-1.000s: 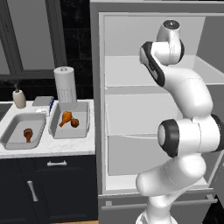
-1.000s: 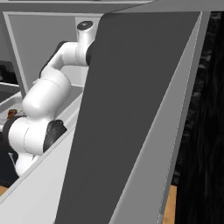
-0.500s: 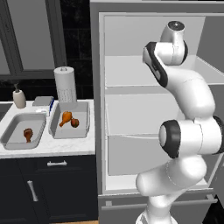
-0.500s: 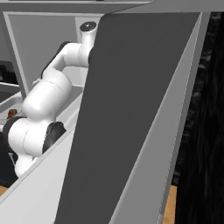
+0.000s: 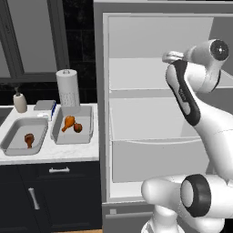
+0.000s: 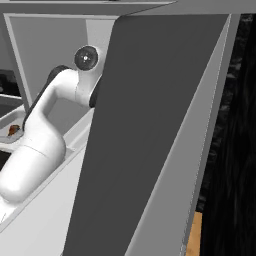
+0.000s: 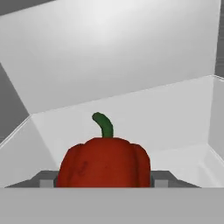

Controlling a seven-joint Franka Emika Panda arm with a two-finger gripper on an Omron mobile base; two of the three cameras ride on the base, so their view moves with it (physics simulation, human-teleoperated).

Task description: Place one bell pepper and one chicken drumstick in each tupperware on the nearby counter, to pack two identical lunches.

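Two tupperware tubs (image 5: 25,142) (image 5: 73,127), two drumsticks (image 5: 68,122) (image 5: 29,139), two bell peppers (image 7: 104,162) (image 5: 78,128)

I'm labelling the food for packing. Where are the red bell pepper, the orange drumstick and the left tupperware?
red bell pepper (image 7: 104,162), hand view, front of its body.
orange drumstick (image 5: 68,122), left base view, its bulbous end.
left tupperware (image 5: 13,141), left base view, left inner wall.

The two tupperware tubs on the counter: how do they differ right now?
The left tupperware holds one darker brown chicken drumstick. The right tupperware holds a brighter orange chicken drumstick plus a small round bell pepper beside it. The right one sits nearer the paper towel roll. Both are grey, shallow, rectangular tubs on the white counter.
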